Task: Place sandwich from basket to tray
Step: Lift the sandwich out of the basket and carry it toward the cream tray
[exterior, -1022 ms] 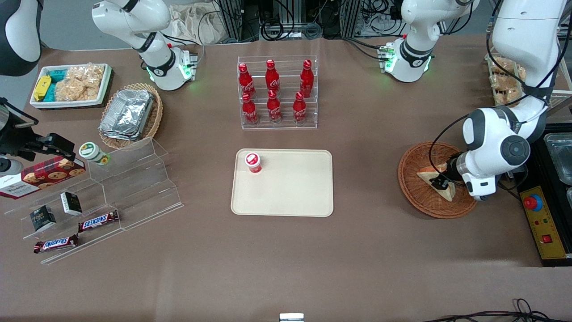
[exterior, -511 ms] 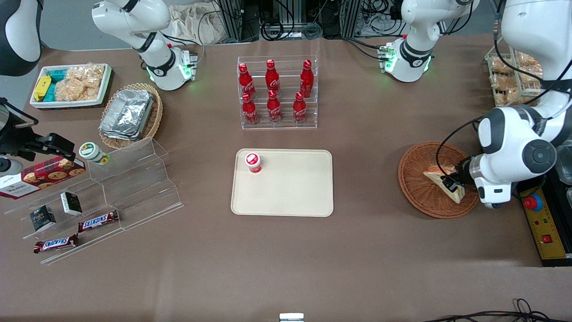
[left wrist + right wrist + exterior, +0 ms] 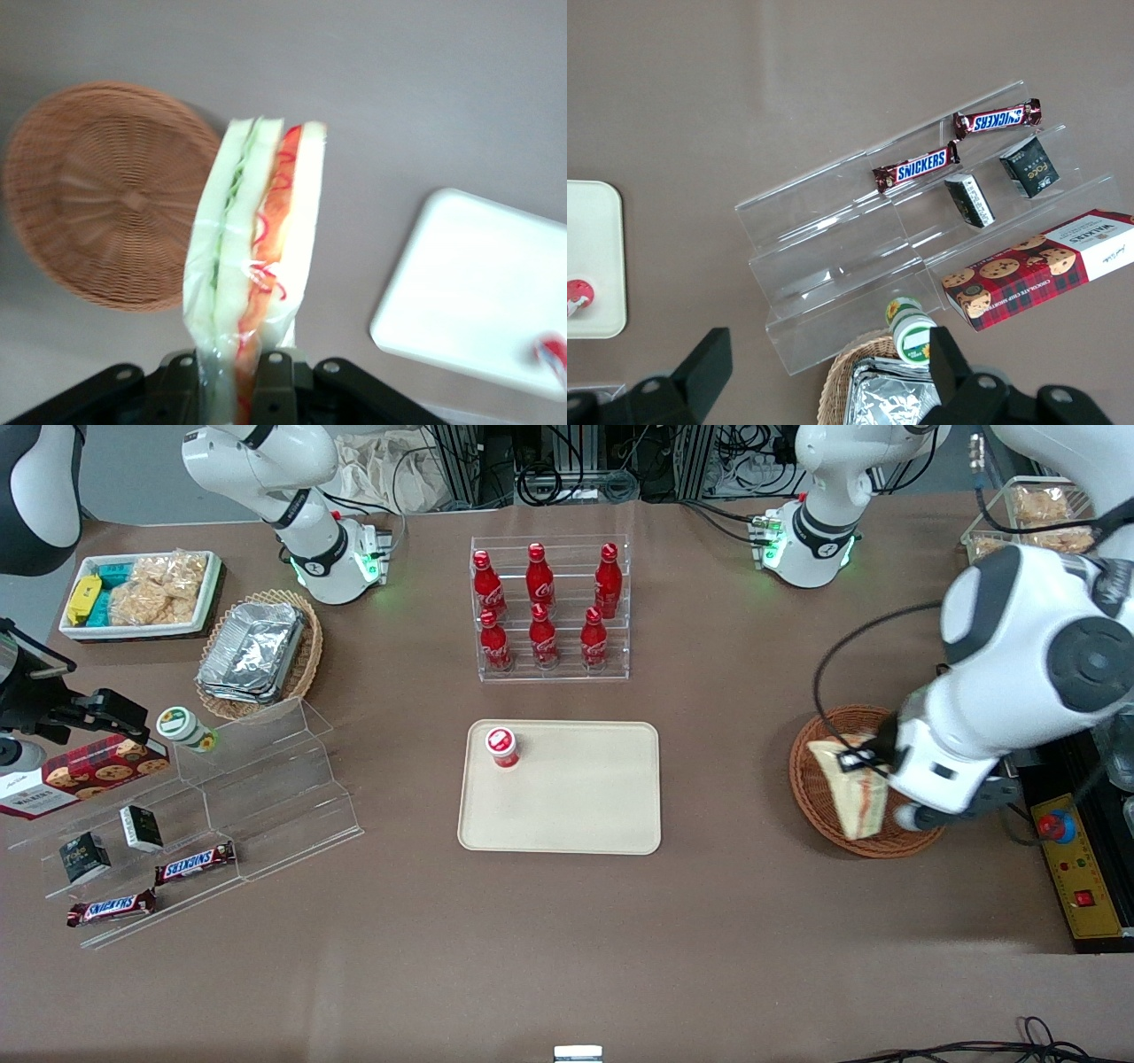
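My left gripper [image 3: 866, 763] is shut on the sandwich [image 3: 852, 797], a wrapped wedge of pale bread with red, orange and green filling [image 3: 257, 257], and holds it lifted above the round reddish-brown wicker basket [image 3: 815, 797]. In the left wrist view the gripper [image 3: 232, 382] pinches the wedge's narrow end, with the basket [image 3: 97, 195] bare beneath it. The beige tray [image 3: 576, 806] lies mid-table toward the parked arm's end from the basket; its corner [image 3: 478, 292] shows in the wrist view.
A small red-capped bottle [image 3: 502, 747] stands on the tray's corner. An acrylic rack of red cola bottles [image 3: 549, 611] stands farther from the front camera than the tray. A yellow control box [image 3: 1076, 868] with a red button sits beside the basket.
The gripper has risen with the sandwich, lifting it off the basket floor. The arm's wrist has moved up and toward the camera.
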Tool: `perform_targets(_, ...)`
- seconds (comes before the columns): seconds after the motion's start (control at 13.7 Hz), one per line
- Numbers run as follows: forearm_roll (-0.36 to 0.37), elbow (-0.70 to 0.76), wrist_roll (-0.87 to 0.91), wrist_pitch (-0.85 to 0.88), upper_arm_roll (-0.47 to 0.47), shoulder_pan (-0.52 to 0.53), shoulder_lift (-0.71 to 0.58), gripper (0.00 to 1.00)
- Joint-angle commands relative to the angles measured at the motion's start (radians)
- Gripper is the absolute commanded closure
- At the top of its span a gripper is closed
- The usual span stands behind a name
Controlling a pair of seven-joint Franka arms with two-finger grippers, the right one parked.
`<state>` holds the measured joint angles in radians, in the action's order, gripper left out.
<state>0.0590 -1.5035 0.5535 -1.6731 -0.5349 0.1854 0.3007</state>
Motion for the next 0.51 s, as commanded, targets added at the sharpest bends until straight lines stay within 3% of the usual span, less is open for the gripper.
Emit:
perform_targets(0.0,0.010,0.026,-0.004,-0.008,-0.133,0.002,0.078,1.00)
perform_targets(0.15,0.033,0.008,0.029,-0.074,-0.191,-0.056,0.145,1.00)
perform_targets(0.44,0.210,0.008,0.208,-0.206,-0.186,-0.219,0.334,1.00)
